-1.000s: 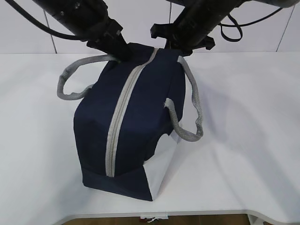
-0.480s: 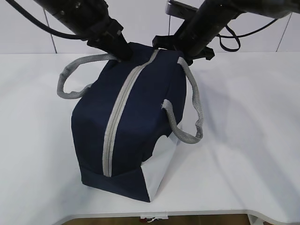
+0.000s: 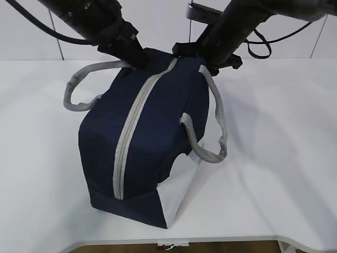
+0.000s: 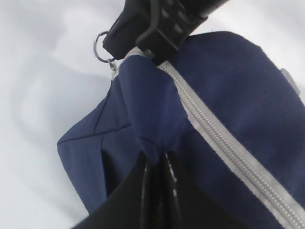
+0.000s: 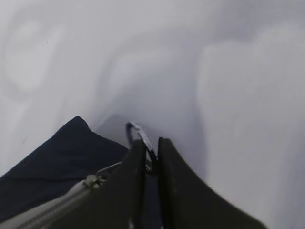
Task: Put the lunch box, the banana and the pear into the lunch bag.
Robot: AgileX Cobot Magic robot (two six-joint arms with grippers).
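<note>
Boxy navy-blue fabric lunch bag [image 3: 150, 132] w/ grey zip sits mid white table [image 3: 274, 158], zipped shut. Left pincer [image 4: 157, 164] pinches a fold of bag fabric at far end. Right pincer [image 5: 151, 160], fingers nrly together, has the metal ring pull [image 5: 138, 136] between them.

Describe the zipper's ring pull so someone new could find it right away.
Start at the navy lunch bag on the white table and follow its grey zipper to the far end. There a small metal ring pull sits between the right claw fingers.
</note>
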